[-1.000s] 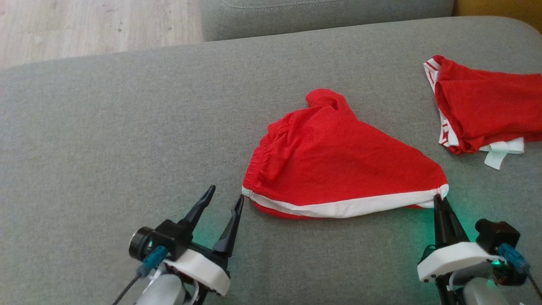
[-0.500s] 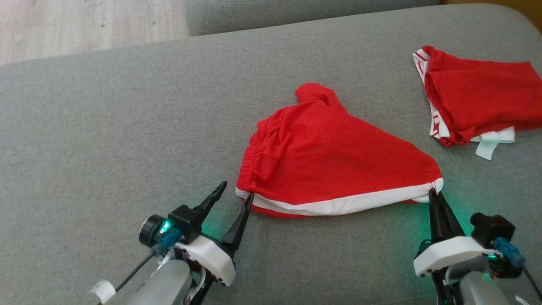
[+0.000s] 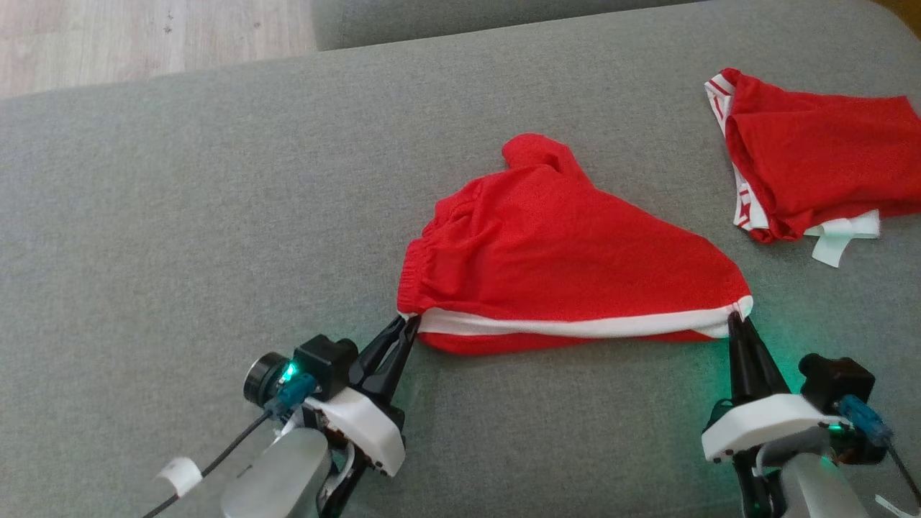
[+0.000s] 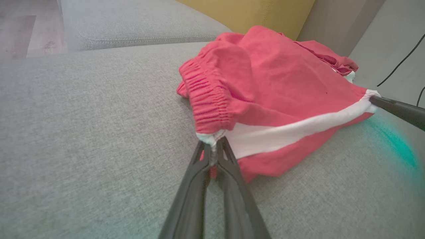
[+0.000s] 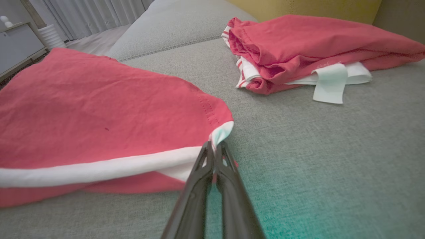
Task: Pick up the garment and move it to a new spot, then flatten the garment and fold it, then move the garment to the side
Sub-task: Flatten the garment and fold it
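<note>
Grey woven sofa cushion (image 3: pixel 180 216) carries the whole scene, its cloth evenly textured and tinted green close to each wrist.

At the lower left the left gripper (image 3: pixel 404 325) has its two dark fingers pressed together on the near-left corner of the garment (image 3: pixel 561 259), right where the gathered elastic waistband meets the white band. In the left wrist view a small tuft of white cloth sits pinched between the tips. At the lower right the right gripper (image 3: pixel 735 320) is likewise clamped on the garment, holding the near-right corner by the tip of its white trim.

Between the two grips the white band runs in a nearly straight line along the garment's near edge, with a strip of red below it. Behind that line the red cloth mounds up loosely in the middle of the cushion, wrinkled at the waistband side and ending in a rounded bump on the far side.

Well apart from it, at the far right of the cushion, lies a second red garment (image 3: pixel 813 165), folded over, with striped trim and a white strip poking out at its near edge.

Beyond the cushion's far seam is another grey cushion (image 3: pixel 504 14), and pale wooden floor (image 3: pixel 144 36) shows at the upper left. The wrist views add a yellow panel (image 4: pixel 245 13), a thin dark cable (image 4: pixel 401 59) against a pale wall, light curtains (image 5: pixel 99 13) and a white cabinet (image 5: pixel 20 43).
</note>
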Available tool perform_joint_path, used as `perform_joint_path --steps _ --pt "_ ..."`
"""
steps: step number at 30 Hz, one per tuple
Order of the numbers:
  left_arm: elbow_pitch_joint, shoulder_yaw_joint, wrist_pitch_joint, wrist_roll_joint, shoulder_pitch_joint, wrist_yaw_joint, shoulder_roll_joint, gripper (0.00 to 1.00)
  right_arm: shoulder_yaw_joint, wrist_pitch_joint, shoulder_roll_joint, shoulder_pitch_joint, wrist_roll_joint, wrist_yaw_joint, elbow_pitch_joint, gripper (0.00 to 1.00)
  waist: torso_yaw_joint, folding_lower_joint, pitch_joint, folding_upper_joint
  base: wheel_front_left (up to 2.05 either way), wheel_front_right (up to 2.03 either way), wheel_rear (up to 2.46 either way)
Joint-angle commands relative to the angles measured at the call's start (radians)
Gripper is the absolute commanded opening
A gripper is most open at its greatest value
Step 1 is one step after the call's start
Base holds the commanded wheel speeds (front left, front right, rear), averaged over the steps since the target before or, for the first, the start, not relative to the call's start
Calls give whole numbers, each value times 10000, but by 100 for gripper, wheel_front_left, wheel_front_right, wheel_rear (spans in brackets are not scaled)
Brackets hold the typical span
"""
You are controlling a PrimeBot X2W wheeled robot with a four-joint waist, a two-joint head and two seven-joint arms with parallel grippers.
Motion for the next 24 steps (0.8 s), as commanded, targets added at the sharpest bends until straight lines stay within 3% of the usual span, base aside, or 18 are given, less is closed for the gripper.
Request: perform_joint_path --steps 1,9,15,24 --pt "-290 249 -82 -59 -376 15 241 0 247 -109 -49 -281 -4 67 -250 0 25 -1 -12 0 0 0 0" --pt "-866 559 -82 14 -185 15 544 0 257 -122 -49 -328 -188 67 -324 0 186 -1 -252 0 0 0 0" --pt "-1739 1152 -82 282 -181 15 936 0 277 -111 -141 -614 -653 67 -1072 0 276 -1 -616 0 0 0 0" --pt "-3031 1444 29 1131 -1522 15 2067 0 1382 633 -1187 -2216 -683 67 -2994 0 386 -1 -1427 0 0 0 0"
